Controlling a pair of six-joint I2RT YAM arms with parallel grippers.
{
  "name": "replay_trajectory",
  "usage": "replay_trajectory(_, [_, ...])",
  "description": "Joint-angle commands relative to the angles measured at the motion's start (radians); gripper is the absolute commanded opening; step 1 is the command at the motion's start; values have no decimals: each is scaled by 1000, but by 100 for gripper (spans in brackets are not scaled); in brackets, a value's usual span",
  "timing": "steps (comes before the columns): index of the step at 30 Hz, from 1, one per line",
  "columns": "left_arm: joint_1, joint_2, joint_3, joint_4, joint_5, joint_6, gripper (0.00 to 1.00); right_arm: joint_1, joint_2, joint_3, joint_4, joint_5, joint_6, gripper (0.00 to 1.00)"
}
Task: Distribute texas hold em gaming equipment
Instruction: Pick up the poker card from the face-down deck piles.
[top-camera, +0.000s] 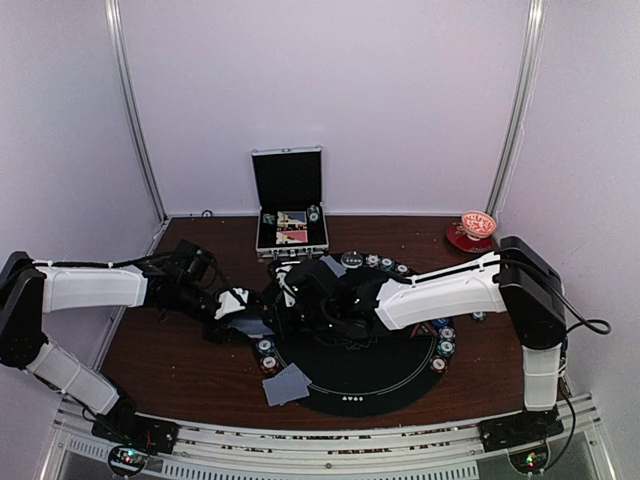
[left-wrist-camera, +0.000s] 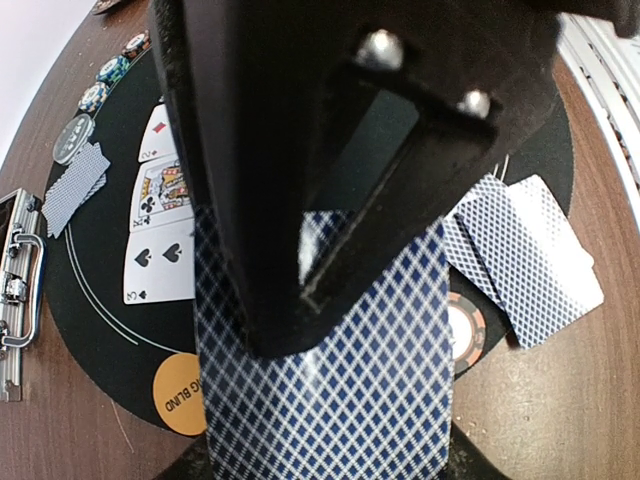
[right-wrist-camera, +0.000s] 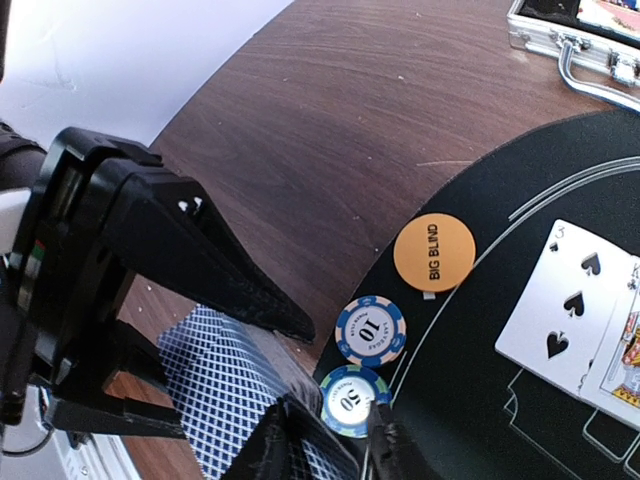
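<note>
Here we have the deck of cards (left-wrist-camera: 330, 400) pinched flat in the left gripper (top-camera: 232, 305) at the mat's (top-camera: 350, 385) left rim, long axis aimed at the right gripper (right-wrist-camera: 335, 445) — its fingers sit at the deck's free end, and whether they pinch a card we cannot tell.

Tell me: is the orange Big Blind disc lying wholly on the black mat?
No, the orange Big Blind disc overhangs the black mat onto the wooden table.
</note>
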Motion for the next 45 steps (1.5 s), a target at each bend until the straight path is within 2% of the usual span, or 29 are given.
replay_trajectory(1, [-4, -2, 12, 16, 42, 10, 56, -2, -48, -12, -73, 62, -22, 21])
replay_trajectory(7, [-3, 2, 12, 16, 39, 9, 56, 1, -59, -12, -76, 31, -42, 12])
replay_trajectory(11, [-3, 3, 12, 16, 39, 10, 56, 3, -74, -24, -69, 13, -49, 0])
replay_trajectory(19, [-4, 3, 13, 14, 39, 10, 56, -4, -145, -107, -16, 0, -41, 0])
replay_trajectory(29, [-4, 8, 16, 16, 36, 4, 56, -77, -351, -392, 215, 37, 69, 0])
replay_trajectory(34, [-3, 9, 16, 18, 38, 4, 56, -114, -442, -513, 299, 177, 158, 0])
replay_trajectory(45, [-4, 7, 16, 16, 39, 3, 56, -145, -494, -727, 451, 679, 447, 0])
